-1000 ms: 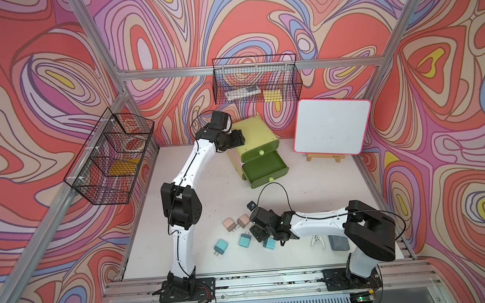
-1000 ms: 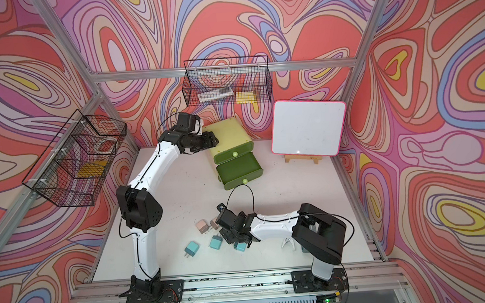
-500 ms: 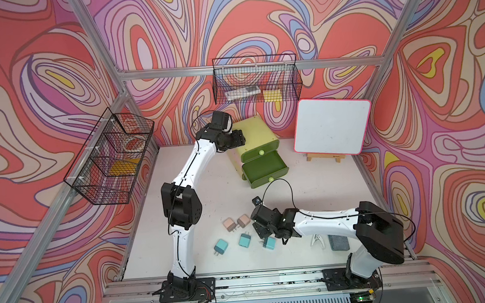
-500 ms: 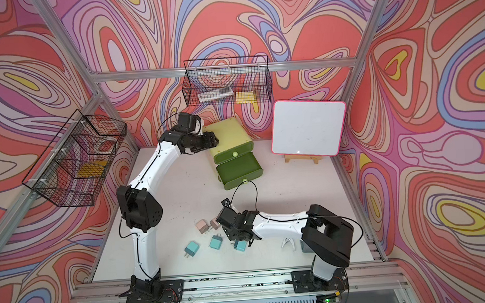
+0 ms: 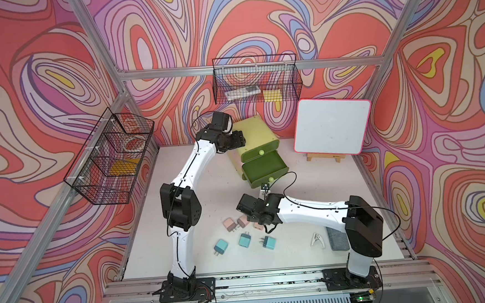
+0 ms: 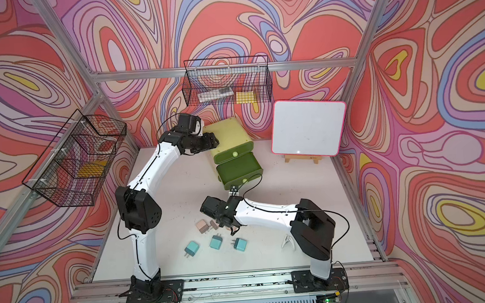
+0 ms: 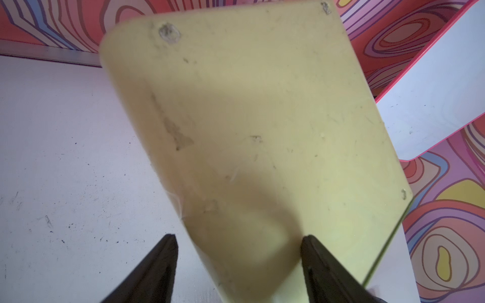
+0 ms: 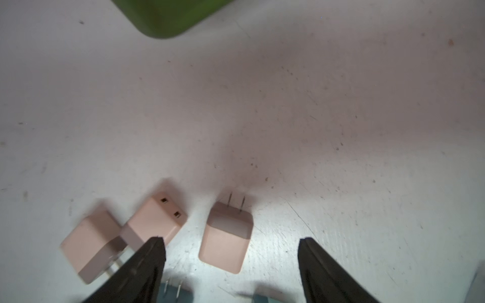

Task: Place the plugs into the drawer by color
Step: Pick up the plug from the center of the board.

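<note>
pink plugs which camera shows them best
Right wrist view: all three pink plugs lie close up, prongs visible. Both top views show them small, one mostly hidden by the right arm. Left wrist view shows none.

At back of table (image 5: 324, 181): drawer (image 5: 253, 140), whiteboard (image 5: 332, 129) to its right. In front: plugs (image 5: 244, 240) in two rows; to their right, clip (image 5: 316, 238) beside pad (image 5: 337, 238).

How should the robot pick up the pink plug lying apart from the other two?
Probably best to pinch the pink plug by its two flat sides, coming from above. It lies flat with its prongs sticking out one end, and the open right tool lines up with those sides.
</note>
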Available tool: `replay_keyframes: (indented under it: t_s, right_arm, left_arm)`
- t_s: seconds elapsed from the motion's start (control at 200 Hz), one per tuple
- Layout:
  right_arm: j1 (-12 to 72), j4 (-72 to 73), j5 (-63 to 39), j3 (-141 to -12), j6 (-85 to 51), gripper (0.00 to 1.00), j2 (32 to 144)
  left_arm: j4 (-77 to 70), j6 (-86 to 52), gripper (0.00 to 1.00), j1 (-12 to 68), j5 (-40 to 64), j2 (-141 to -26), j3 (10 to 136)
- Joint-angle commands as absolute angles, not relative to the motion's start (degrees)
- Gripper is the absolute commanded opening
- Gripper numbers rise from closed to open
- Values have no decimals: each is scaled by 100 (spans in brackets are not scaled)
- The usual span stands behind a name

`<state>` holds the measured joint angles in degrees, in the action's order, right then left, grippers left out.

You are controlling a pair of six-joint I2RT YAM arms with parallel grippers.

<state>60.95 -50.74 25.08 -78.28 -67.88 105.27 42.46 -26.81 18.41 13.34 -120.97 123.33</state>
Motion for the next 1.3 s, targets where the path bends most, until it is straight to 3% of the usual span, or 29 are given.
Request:
replay_keyframes:
  t_s: [0.0, 0.401, 0.886, 1.157, 1.292]
  right_arm:
    - [6092, -5472, 2584, -7841, -7436, 83, 10574]
    - [5918, -4623, 1873, -7537, -6950, 73, 10791]
    - [5705, -4075, 1203, -7394, -6537, 68, 11073]
    - [5614, -3946, 1011, -7305, -6479, 60, 11153]
    - [5582, -3869, 942, -7273, -6447, 51, 11163]
  left_arm:
    - [4484, -2610, 73, 1863, 1324, -11927, 12234]
    - [4522, -2618, 73, 1863, 1346, -11953, 12217]
    - [4526, -2602, 73, 1863, 1325, -11979, 12208]
    - [4518, -2601, 74, 1863, 1319, -11997, 12208]
    - [4509, -2604, 74, 1862, 1322, -12008, 12208]
